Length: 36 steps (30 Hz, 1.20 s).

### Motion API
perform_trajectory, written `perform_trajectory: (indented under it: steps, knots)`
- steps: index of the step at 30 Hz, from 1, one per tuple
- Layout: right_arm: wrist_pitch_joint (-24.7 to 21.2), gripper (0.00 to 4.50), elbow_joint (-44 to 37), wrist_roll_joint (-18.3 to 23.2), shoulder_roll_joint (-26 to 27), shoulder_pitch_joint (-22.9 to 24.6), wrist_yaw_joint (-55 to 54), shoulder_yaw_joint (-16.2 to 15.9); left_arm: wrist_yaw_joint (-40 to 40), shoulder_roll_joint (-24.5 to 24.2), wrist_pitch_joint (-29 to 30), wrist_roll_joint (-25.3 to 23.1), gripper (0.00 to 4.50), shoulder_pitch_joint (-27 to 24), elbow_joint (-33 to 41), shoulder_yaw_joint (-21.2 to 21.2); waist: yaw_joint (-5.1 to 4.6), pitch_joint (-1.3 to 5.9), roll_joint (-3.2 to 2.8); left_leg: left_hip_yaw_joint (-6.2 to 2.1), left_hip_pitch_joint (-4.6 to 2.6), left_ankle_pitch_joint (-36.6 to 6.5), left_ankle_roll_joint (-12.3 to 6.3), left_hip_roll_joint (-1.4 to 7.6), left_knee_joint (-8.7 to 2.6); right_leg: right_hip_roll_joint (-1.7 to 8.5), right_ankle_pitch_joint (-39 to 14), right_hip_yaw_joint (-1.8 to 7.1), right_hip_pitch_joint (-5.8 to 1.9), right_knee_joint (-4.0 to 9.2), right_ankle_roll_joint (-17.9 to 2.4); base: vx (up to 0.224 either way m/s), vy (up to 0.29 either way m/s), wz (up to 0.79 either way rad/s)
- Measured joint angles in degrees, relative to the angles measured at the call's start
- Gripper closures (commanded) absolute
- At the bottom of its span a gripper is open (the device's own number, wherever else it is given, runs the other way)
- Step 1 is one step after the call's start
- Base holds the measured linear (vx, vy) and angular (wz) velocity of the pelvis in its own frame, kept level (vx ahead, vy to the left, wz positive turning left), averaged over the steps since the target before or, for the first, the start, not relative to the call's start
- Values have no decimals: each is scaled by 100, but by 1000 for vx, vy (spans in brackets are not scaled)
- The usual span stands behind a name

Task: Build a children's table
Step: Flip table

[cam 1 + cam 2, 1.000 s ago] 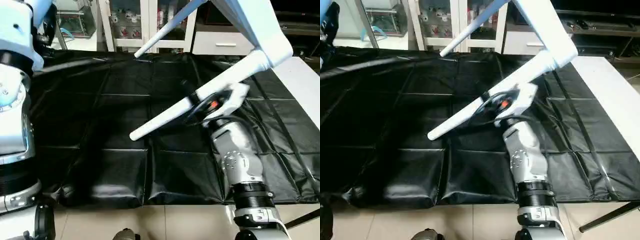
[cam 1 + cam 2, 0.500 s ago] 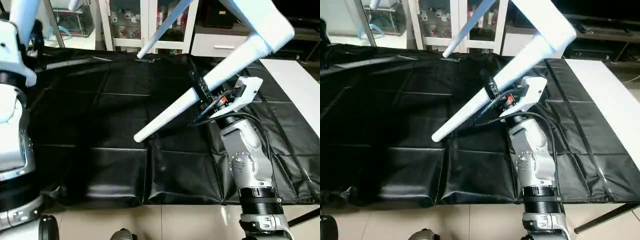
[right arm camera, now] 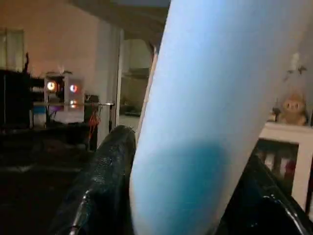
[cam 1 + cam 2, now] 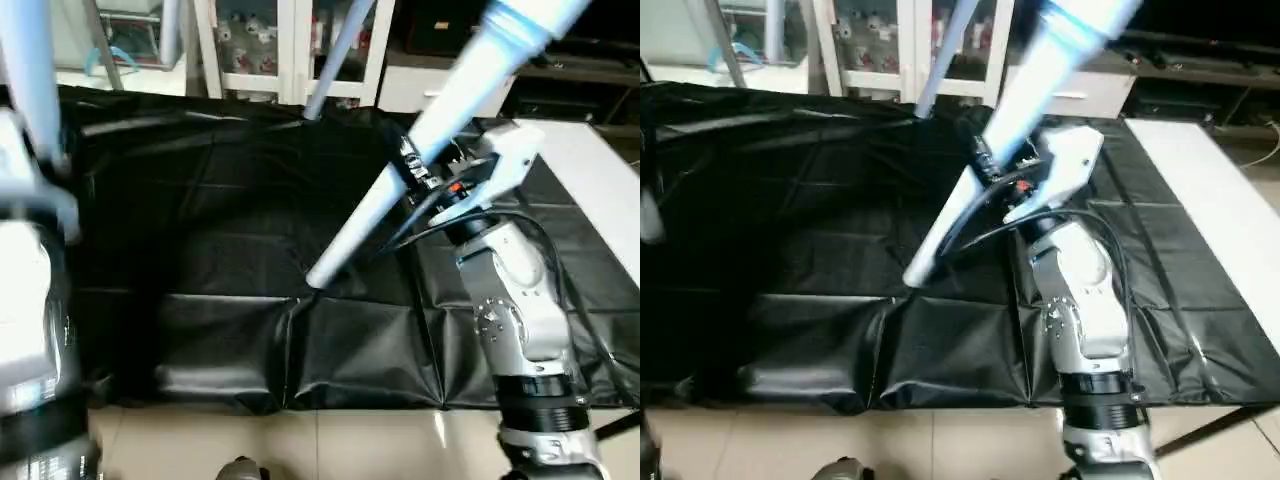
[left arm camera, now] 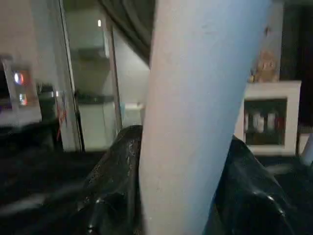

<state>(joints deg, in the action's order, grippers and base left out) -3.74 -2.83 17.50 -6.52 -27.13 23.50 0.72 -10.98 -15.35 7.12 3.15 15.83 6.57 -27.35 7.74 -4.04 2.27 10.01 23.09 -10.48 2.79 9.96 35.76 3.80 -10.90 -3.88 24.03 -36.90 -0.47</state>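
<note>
The children's table is up in the air with its legs slanting down over the black-covered work table (image 4: 200, 210). One white leg (image 4: 360, 225) runs from the top right down to a tip just above the black cover. My right gripper (image 4: 408, 168) is shut on this leg partway up; in the right wrist view its black fingers (image 3: 112, 161) press both sides of the tube (image 3: 205, 122). A second leg (image 4: 32, 70) rises at the far left above my left arm (image 4: 30, 300). My left gripper (image 5: 186, 147) is shut on it, fingers (image 5: 117, 156) flanking the tube. A third leg (image 4: 340, 50) slants at the back.
White cabinets with glass doors (image 4: 270, 40) stand behind the work table. A white surface (image 4: 600, 180) adjoins its right end. The front edge of the black cover hangs over a tiled floor (image 4: 330, 440).
The leg in my right gripper has tilted steeper, and its tip has swung right and lower toward the cover. The tabletop corner has risen out of the top. The camera has also shifted.
</note>
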Motion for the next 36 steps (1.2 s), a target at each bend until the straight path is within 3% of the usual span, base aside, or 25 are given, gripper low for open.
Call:
perform_trajectory:
  steps: [7, 12, 17, 23, 24, 25, 27, 36]
  knots:
    - [-71, 250, -579, -536, -262, 250, -213, -438, 8, 232, -444, 180, 287, -704, -289, -53, 38, 20, 180, -11, -15, 0, 3, 8, -4, -14, 5, -4, -27, 22, 7, 0, 0, 0]
    - [-370, 250, -1006, -719, -233, 517, -643, -558, -21, 216, -644, 191, 289, -923, -259, -32, -8, 24, 186, -3, -82, -3, 0, 4, -26, -21, 33, 13, -106, 103, 55, 0, 0, 0]
    - [-724, 250, -1620, -1000, -47, 988, -1124, -585, -224, 146, -886, 244, 289, -1098, -265, 81, -74, 65, 247, -1, -114, -2, 2, 1, -56, -23, 29, 18, -133, 123, 63, 0, 0, 0]
    - [-917, 250, -1799, -1034, -37, 1156, -1365, -630, -271, 0, -923, 276, 289, -1114, -324, 206, -145, 88, 272, -4, -126, -1, 3, 1, -58, -27, 31, 21, -140, 123, 64, 0, 0, 0]
    - [-924, 250, -1798, -1027, -37, 1156, -1343, -632, -271, -21, -931, 276, 233, -1114, -341, 206, -154, 88, 272, -4, -129, -1, 3, 0, -58, -28, 31, 23, -143, 124, 65, 0, 0, 0]
    - [-930, 215, -1802, -1024, -37, 1156, -1321, -633, -273, -54, -955, 274, 219, -1117, -353, 210, -160, 89, 273, -4, -129, -1, 3, 0, -58, -28, 31, 23, -142, 124, 64, 0, 0, 0]
    - [-935, 177, -1821, -1067, -59, 1188, -1289, -640, -321, -196, -1076, 273, 217, -1120, -290, 204, -163, 92, 278, -5, -138, -2, 4, 0, -58, -29, 31, 23, -148, 123, 64, 0, 0, 0]
    - [-966, 100, -1834, -1043, -118, 1653, -1232, -696, -583, -119, -1034, 857, 136, -1529, 393, 186, -261, 93, 279, -6, -185, -3, 5, 0, -64, -31, 31, 24, -178, 129, 65, 0, 0, 0]
